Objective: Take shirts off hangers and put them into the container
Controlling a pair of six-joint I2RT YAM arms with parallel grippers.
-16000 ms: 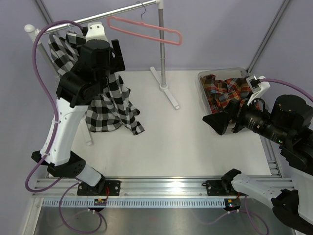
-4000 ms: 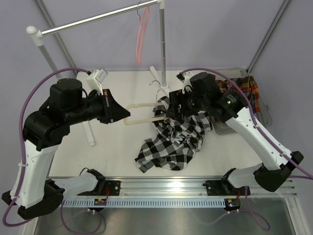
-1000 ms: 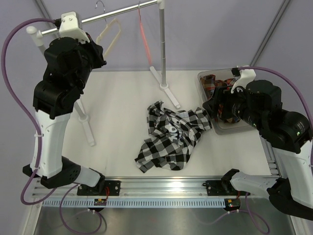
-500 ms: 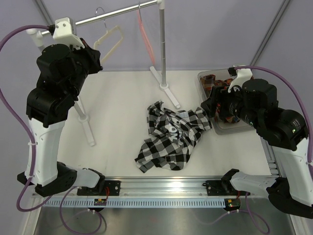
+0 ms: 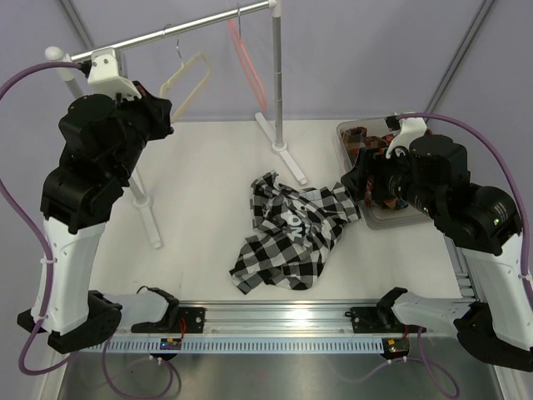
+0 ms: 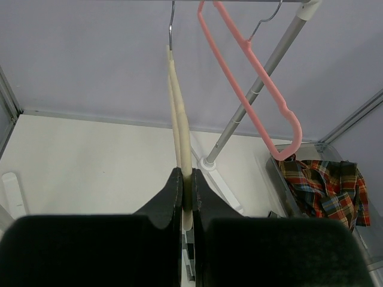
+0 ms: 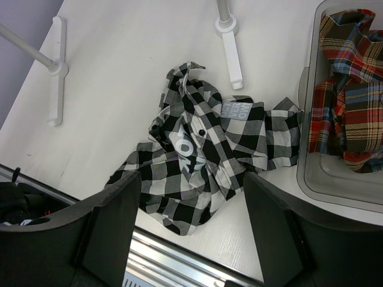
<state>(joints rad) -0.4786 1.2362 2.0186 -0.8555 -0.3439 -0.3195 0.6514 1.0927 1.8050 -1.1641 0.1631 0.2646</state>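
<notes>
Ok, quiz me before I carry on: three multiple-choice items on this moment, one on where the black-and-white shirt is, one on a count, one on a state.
1. Where does the black-and-white shirt lie?
A. on the table, beside the container
B. inside the container
C. draped on a hanger

2. How many hangers hang on the rail?
A. one
B. two
C. three

3. How do the left fingers stand?
A. wide open
B. shut on nothing
C. shut on the cream hanger

Answers:
1 A: it lies crumpled on the white top, outside the container's wall.
2 B: the cream hanger and the pink hanger both hook over the rail.
3 C: the left wrist view shows the cream bar pinched between them.
</notes>
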